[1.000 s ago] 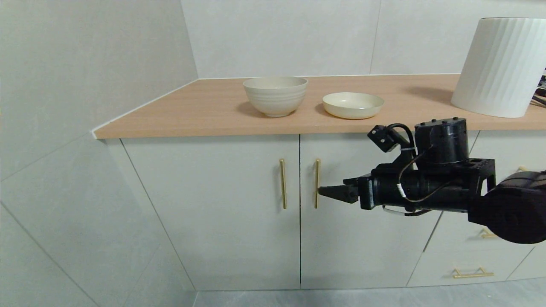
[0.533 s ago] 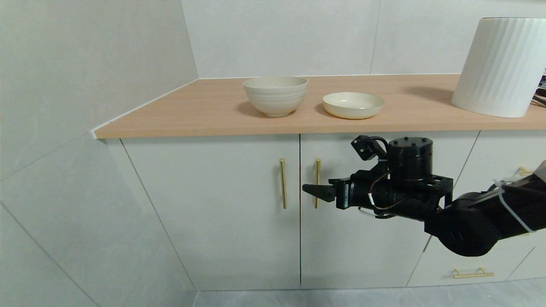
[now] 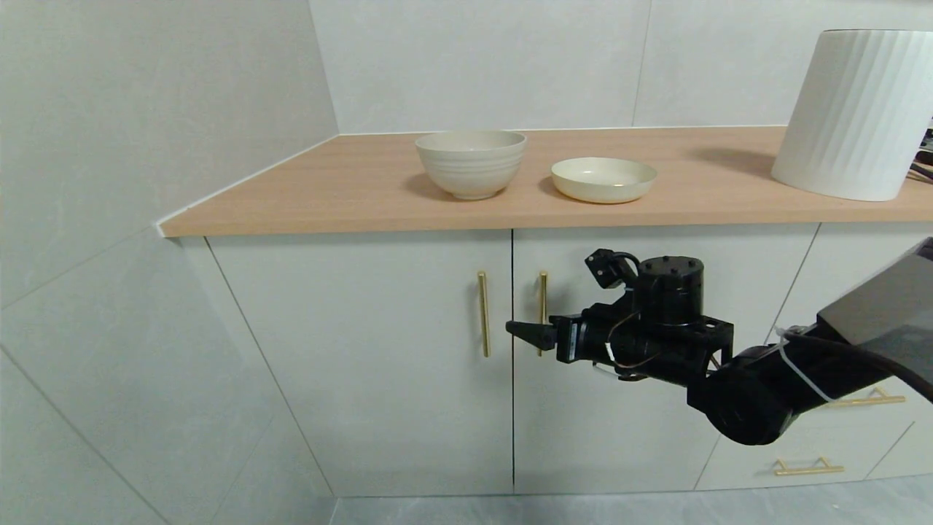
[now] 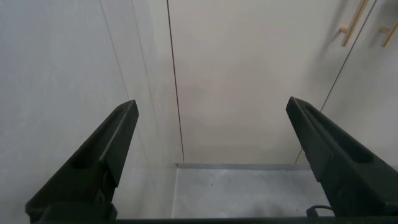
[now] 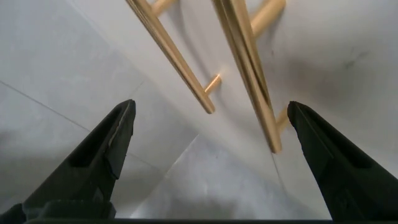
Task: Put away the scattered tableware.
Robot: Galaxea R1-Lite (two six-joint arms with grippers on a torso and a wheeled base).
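A deep, round bowl (image 3: pixel 471 164) of matte cream ceramic, with faint ridges round its wall, stands upright on the wood-grain table (image 3: pixel 328 189) toward the front. Just beside it, apart, sits a shallow cream dish (image 3: pixel 603 180), smooth and glossy with a low curled rim. Well off toward the right end stands a tall white ribbed tub (image 3: pixel 853 113), slightly flared.

Under the table are two flat pale-grey cabinet doors (image 3: pixel 364 350), both closed, which meet at a thin vertical seam. Each carries a slim upright brass bar, the left bar (image 3: pixel 482 313) and the right bar (image 3: pixel 542 292), one on either side of the seam. Further right are short brass drawer pulls (image 3: pixel 807 467).

The right claw (image 3: pixel 522 330), black and wedge-tipped, is held level in front of the seam and crosses the lower part of the right bar. Whether it touches the bar cannot be told. In its wrist view the right claw (image 5: pixel 208 112) has its fingers (image 5: pixel 109 146) spread wide, with both bars (image 5: pixel 249 74) running between them.

The left claw (image 4: pixel 211 112) hangs low with its fingers (image 4: pixel 112 143) wide apart and nothing between them. It faces the foot of the cabinet and the grey tiled floor (image 4: pixel 236 193).
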